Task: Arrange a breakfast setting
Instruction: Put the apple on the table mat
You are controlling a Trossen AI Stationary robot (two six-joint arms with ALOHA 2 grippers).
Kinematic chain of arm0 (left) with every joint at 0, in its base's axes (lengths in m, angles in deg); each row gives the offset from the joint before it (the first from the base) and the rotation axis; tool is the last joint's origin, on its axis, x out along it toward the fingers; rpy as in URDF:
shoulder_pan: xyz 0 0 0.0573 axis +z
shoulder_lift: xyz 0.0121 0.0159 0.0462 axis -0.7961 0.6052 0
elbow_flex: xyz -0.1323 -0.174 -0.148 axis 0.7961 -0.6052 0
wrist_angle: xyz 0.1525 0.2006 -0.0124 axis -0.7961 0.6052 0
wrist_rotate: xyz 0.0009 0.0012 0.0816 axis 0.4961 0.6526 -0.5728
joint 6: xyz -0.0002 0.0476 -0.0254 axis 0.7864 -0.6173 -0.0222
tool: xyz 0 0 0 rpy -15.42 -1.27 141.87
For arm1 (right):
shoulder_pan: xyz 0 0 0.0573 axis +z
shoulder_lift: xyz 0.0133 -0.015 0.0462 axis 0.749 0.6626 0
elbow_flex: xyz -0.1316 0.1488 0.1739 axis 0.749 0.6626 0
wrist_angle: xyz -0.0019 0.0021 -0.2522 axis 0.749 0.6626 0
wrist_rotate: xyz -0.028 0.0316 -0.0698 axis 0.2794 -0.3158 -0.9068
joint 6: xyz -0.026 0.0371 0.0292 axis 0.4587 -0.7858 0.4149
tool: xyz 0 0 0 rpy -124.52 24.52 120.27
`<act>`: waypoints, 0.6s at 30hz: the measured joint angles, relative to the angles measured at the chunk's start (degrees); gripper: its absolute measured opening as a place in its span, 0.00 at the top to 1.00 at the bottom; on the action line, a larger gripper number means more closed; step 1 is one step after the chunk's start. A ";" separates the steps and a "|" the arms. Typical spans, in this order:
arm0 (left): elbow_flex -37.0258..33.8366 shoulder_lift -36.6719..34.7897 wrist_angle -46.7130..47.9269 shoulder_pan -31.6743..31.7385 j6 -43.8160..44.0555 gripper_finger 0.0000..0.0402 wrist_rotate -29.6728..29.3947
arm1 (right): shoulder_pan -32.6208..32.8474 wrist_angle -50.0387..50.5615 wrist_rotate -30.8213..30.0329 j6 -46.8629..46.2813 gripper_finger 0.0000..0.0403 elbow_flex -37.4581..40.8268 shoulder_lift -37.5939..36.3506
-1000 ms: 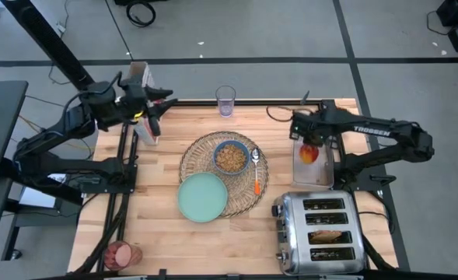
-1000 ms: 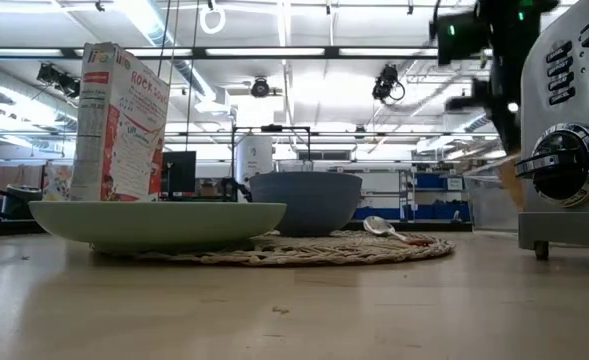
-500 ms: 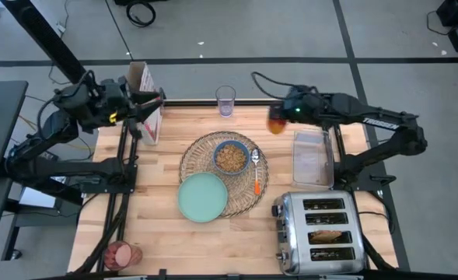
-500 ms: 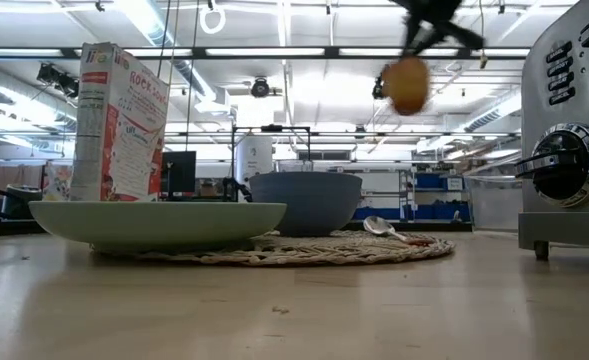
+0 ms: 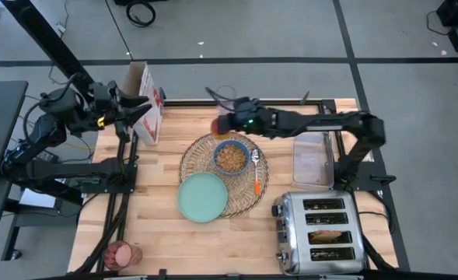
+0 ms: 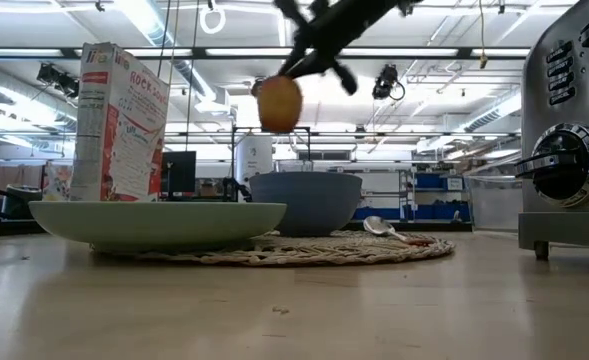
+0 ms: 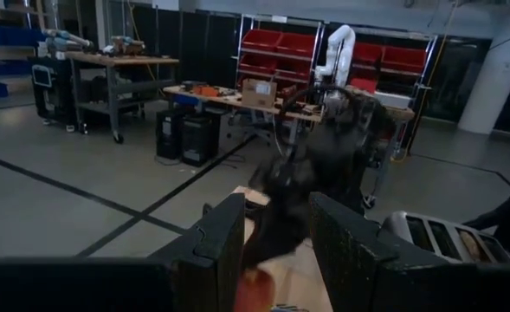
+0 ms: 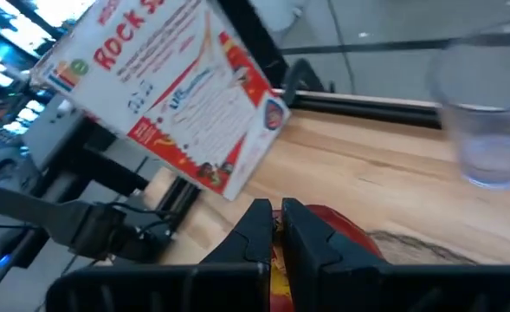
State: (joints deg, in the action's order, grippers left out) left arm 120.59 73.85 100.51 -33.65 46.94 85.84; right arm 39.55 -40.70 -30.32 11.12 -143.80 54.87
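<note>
My right gripper is shut on the red-yellow apple in the air over the far left rim of the round wicker placemat. On the placemat are the blue bowl with cereal, the mint-green plate and the orange-handled spoon. A clear glass stands at the far edge. A toast slice sits in the toaster. My left gripper is open and empty, raised at the far left next to the cereal box. My right gripper holds the apple by its top, with the two fingers almost together and coming from above. The fingers hide the exact spot. The apple hangs below the fingertips, clear of the table and above the bowl's height.
A chrome toaster stands at the near right and a clear empty container lies behind it. The cereal box stands upright at the far left corner. A pinkish round cup shows by the near left corner.
My right gripper has lifted the apple out of the clear container and carried it toward the table's left, along the far side, to above the placemat's far rim. My left gripper has drawn back from the cereal box toward the table's left edge; the box stays upright.
</note>
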 joint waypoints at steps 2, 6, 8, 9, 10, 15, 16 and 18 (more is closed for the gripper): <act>0.01 -0.24 0.66 0.00 0.00 0.66 0.12 | 0.00 -4.68 0.95 1.46 0.96 0.00 2.92; 0.01 -0.16 0.80 -0.02 0.02 0.66 0.98 | 0.04 -11.39 2.00 4.80 0.96 0.00 8.04; 0.01 -0.11 0.78 -0.02 0.02 0.66 0.99 | 0.05 -14.35 2.97 6.21 0.96 0.00 10.11; 0.01 -0.07 0.78 -0.01 0.02 0.66 1.01 | 0.11 -16.24 3.47 7.01 0.96 0.00 11.08; 0.01 -0.04 0.78 -0.01 0.02 0.66 0.98 | 0.14 -17.56 3.93 7.60 0.96 0.00 11.96; 0.01 -0.04 0.76 -0.01 -0.01 0.66 0.98 | 0.31 -25.16 6.18 11.22 0.96 0.00 16.78; 0.01 -0.04 0.76 0.00 -0.02 0.66 0.98 | 0.31 -26.34 6.41 11.61 0.96 0.00 17.72; 0.01 -0.04 0.76 0.00 0.02 0.66 0.98 | 0.31 -27.62 6.75 11.82 0.96 0.00 19.46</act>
State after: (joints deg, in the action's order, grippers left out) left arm 120.60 73.81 101.27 -33.65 46.96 86.82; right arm 39.86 -68.32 -23.56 22.94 -143.80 74.33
